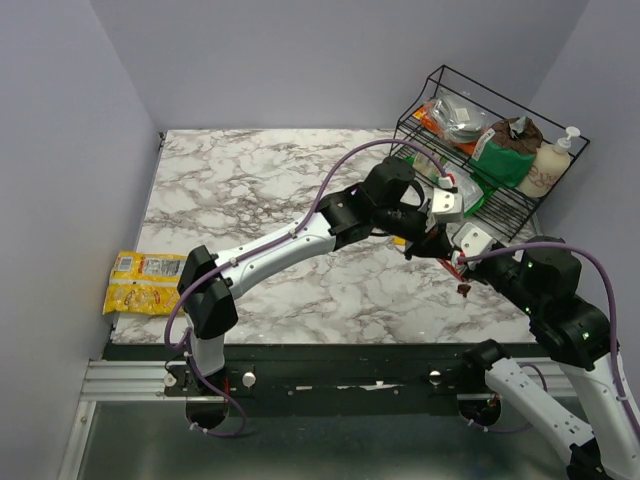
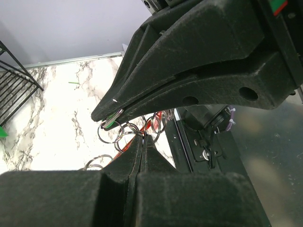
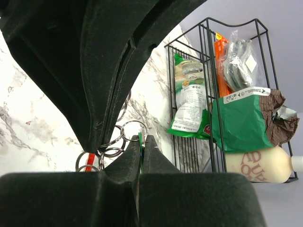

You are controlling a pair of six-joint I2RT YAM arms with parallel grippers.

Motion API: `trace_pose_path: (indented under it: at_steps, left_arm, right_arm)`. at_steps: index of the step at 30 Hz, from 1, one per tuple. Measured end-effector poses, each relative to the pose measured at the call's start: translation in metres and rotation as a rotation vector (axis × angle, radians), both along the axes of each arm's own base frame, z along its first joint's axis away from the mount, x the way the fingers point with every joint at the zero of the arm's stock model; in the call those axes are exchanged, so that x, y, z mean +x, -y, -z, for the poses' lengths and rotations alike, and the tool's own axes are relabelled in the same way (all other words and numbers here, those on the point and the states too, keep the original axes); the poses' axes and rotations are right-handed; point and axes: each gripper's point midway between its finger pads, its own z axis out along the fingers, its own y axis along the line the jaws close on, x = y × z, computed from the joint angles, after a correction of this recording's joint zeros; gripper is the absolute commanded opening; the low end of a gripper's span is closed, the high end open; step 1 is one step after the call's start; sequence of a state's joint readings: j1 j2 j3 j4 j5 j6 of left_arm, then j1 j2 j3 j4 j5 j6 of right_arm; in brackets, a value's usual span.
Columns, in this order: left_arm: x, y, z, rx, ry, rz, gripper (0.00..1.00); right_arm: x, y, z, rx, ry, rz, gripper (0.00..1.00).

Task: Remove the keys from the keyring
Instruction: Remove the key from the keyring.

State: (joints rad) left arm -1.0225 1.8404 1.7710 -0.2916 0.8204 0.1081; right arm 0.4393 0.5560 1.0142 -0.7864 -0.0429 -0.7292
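The keyring (image 2: 149, 125) is held in the air over the marble table (image 1: 260, 170), at about 3 o'clock from the table's middle in the top view, with the wire rack (image 1: 520, 205) just beyond it at 1 o'clock. Only slivers of its red part are seen between the black fingers, among a cluster of small split rings (image 3: 113, 152).

The left gripper (image 2: 143, 140) is clenched, its tips buried in that cluster; the red loop is judged to be what it pinches, though the contact itself is hidden. The right gripper (image 3: 142, 141) is clenched too, and a green-tagged key (image 2: 111, 122) is nipped at its tip. The two claws meet nearly tip to tip.

The step in hand is judged to be the working of one key off the loop, one claw bracing and the other pulling. For the next move, the green key's split ring would have to be slid along the loop to its opening and drawn out at 3 o'clock, while the bracing grip is kept firm so that the loop is not dragged along.
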Motion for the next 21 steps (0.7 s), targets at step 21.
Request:
trace_pose_path:
  at_steps: [21]
  left_arm:
    - [-0.021, 0.007, 0.001, 0.036, -0.093, 0.005, 0.0]
  right_arm:
    - [-0.033, -0.003, -0.003, 0.012, -0.038, -0.092, 0.01]
